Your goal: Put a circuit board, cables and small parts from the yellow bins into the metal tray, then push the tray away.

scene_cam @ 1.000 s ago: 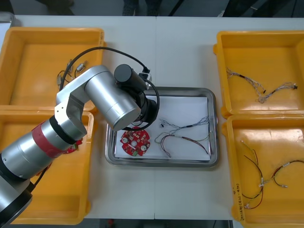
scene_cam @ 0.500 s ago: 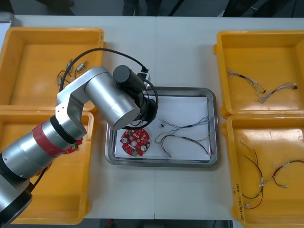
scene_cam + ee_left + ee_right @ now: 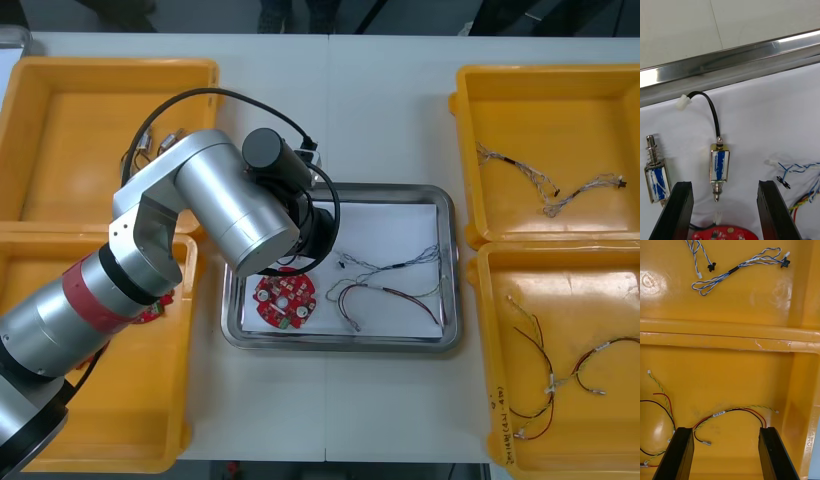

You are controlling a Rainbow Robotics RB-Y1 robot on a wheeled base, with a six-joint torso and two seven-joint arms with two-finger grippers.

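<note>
While the left gripper (image 3: 724, 183) hangs low over the metal tray (image 3: 733, 62), its black fingers stand apart and grasp nothing. One small metal part (image 3: 719, 167), marked with blue, lies on the white liner between the fingertips, touched by neither. A short black lead (image 3: 709, 108) runs from it to a white connector. A second small metal part (image 3: 655, 178) lies just outside one finger. Between the finger bases lies the red circuit board (image 3: 724, 232), and just outside the other finger a blue and white cable (image 3: 801, 167).

In the front view the left arm (image 3: 230, 210) covers the tray's left end. A red and yellow cable (image 3: 385, 295) lies in the tray beside the board.

The right gripper (image 3: 725, 429) is released as well and hovers over the near right yellow bin (image 3: 801, 390), above loose red, yellow and black cables (image 3: 733, 412). The far right yellow bin (image 3: 752, 300) holds more blue and white cables (image 3: 741, 268).

Task status, as judged:
- Board, cables and small parts are in the tray, so loading appears complete or nearly so.
- The tray sits between the bins, so the push away is not yet done.

Markings: a white tag (image 3: 719, 413) on one cable in the near right bin carries print too small to read. Raised lettering (image 3: 812, 438) on that bin's rim is likewise illegible.
</note>
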